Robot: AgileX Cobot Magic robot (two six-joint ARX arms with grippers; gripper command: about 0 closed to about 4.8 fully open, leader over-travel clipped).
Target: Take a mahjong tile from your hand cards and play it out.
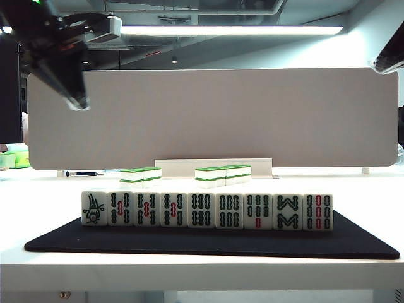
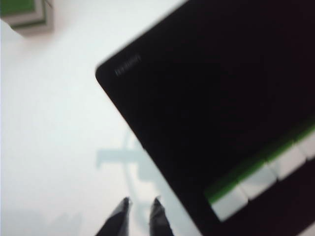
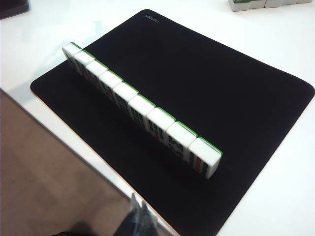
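**Overhead, both hands are raised above a full row of tiles**

Up at the far left of the exterior view, the left hand (image 1: 77, 101) hangs high over the white surface (image 1: 202, 265), well clear of everything; its wrist view shows the two dark fingertips (image 2: 120, 211) close together with a narrow gap and nothing between them. Below, the mahjong tile (image 1: 94, 209) with the green bird stands upright at the left end of the row, touching its neighbour. The hand cards (image 1: 221, 211) run rightward from it in one tight line along the black mat (image 1: 353, 243). Behind the mat lie two small stacks of green-and-white tiles (image 1: 222, 174). At the upper right, the right hand (image 3: 140, 216) is raised; its fingers look pressed together, empty.
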